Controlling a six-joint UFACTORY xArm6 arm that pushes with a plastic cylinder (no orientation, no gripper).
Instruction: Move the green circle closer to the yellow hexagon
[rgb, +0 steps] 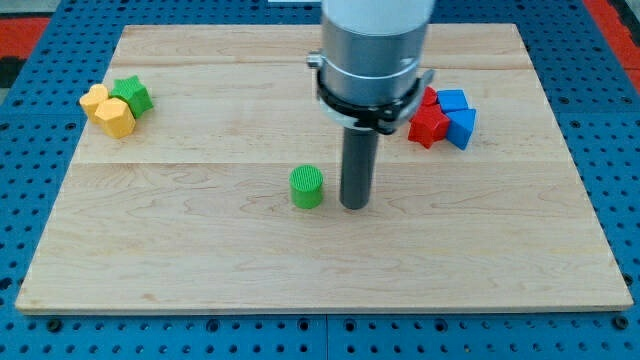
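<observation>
Nearest the view's bottom, the green circle (307, 187) is sitting upright on the wooden table (200, 260), a little left of centre. Just beside it on the view's right, my tip (354, 205) is resting on the table, close to the circle but apart from it. No gripper is showing, only the rod, so nothing is being grasped. Far off at the view's upper left, the yellow hexagon (116, 117) is lying against another yellow block (94, 98) and a green star (132, 95). At the upper right, red blocks (428, 122) and blue blocks (458, 115) are crowding together behind the rod
</observation>
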